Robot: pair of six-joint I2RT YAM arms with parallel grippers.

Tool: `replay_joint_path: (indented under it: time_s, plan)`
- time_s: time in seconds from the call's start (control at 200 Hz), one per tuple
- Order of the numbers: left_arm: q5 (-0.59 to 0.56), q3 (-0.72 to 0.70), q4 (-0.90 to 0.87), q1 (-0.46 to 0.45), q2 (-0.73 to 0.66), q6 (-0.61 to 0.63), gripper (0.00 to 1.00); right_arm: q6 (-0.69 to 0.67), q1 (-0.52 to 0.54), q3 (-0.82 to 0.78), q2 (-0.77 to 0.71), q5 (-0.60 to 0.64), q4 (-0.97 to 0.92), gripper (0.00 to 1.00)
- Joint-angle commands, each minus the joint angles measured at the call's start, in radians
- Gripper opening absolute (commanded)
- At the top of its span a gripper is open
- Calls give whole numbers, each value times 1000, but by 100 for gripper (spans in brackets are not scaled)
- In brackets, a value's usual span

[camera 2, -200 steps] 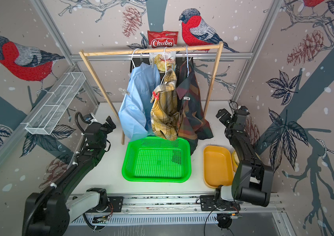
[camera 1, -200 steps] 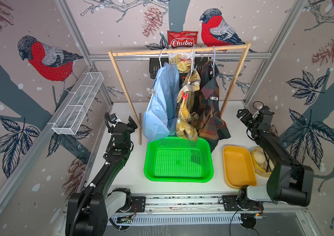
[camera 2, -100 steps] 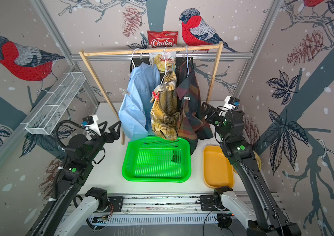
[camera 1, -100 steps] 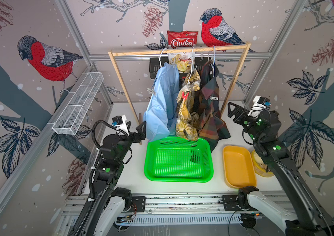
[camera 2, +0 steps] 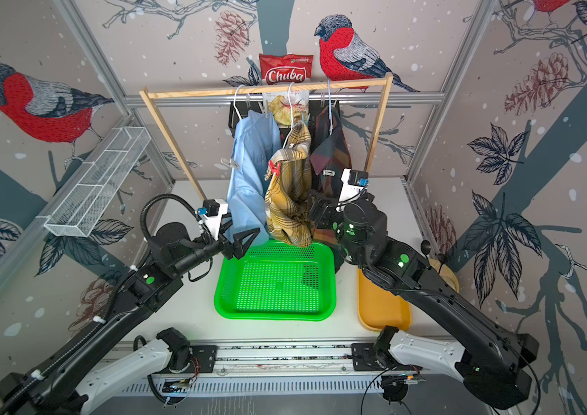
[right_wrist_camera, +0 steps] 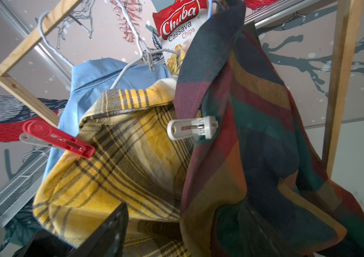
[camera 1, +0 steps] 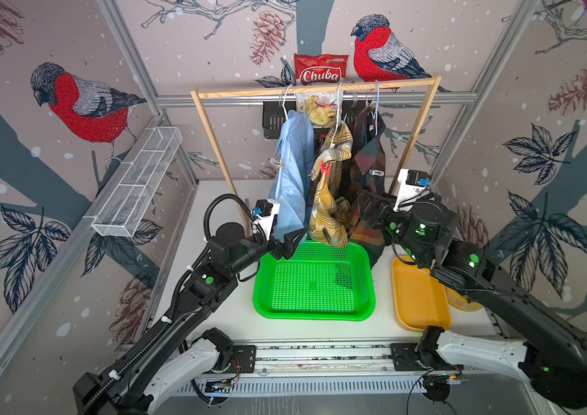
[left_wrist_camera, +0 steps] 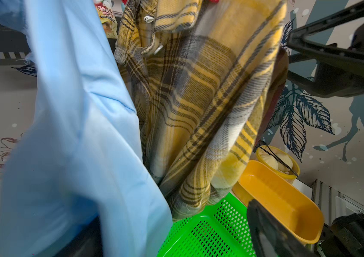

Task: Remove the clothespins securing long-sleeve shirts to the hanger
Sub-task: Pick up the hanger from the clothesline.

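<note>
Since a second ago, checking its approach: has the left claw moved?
Yes: the left claw swung from beside the wooden rack post toward the green basket.

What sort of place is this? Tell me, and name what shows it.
Probably a robot test cell staged as a laundry corner: silver aluminium frame holding bird-print walls, two black robot arms on a front rail, and a small wooden clothes rack hung with pinned long-sleeve shirts.

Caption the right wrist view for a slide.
From below: a red clothespin clips the yellow plaid shirt, a white clothespin the dark plaid shirt.
</note>
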Motion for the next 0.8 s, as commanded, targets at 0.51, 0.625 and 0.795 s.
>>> replay_joint_path:
  time_s: [0.51, 0.625, 0.795]
  plan:
    - [-68, -71, 50, -112, -100, 86, 90, 15, -15, 32, 66, 188, 7, 56]
    - [-74, -74, 47, -120, -109, 91, 91, 2, -30, 44, 91, 158, 26, 49]
    - [-85, -76, 45, -128, -115, 94, 91, -6, -32, 56, 111, 147, 32, 32]
